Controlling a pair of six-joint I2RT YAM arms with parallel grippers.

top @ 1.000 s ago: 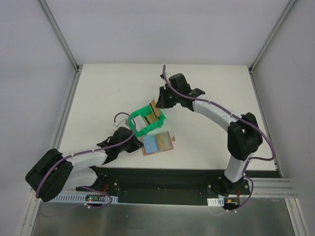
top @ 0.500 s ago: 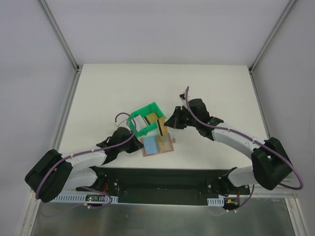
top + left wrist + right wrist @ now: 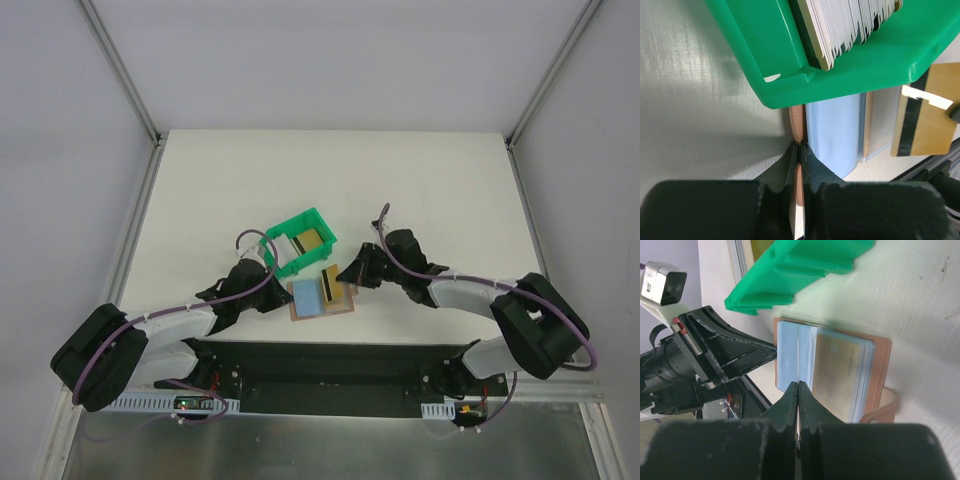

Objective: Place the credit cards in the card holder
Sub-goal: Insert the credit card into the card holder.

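**Meanwhile, both claws clamped by the desk's near edge**

The card holder lay open on the desk, close to the near edge and a little left of its middle. Its blue-grey pockets faced up, and its snap tab stuck out on the side toward the right edge.

The left gripper reached in low from the near left corner. Its fingers were pressed together on the tan leather rim of the holder's left side, with the leather seen edge-on between them in the left wrist view.

The right gripper came in from the right edge, with its fingers closed on a gold card that had a black stripe. This card sat over the right half of the holder, near the holder's far side. In the right wrist view it showed only as a thin line between the fingertips, aimed at the seam between the pockets. Whether it touched the pockets could not be told.

A tan-gold patch showed through the right-hand pocket; it was unclear whether that was a card or leather.

The green bin stood just beyond the holder toward the far edge, with its near wall overhanging the holder's far rim in the left wrist view. The bin held a stack of white-grey cards standing on edge.
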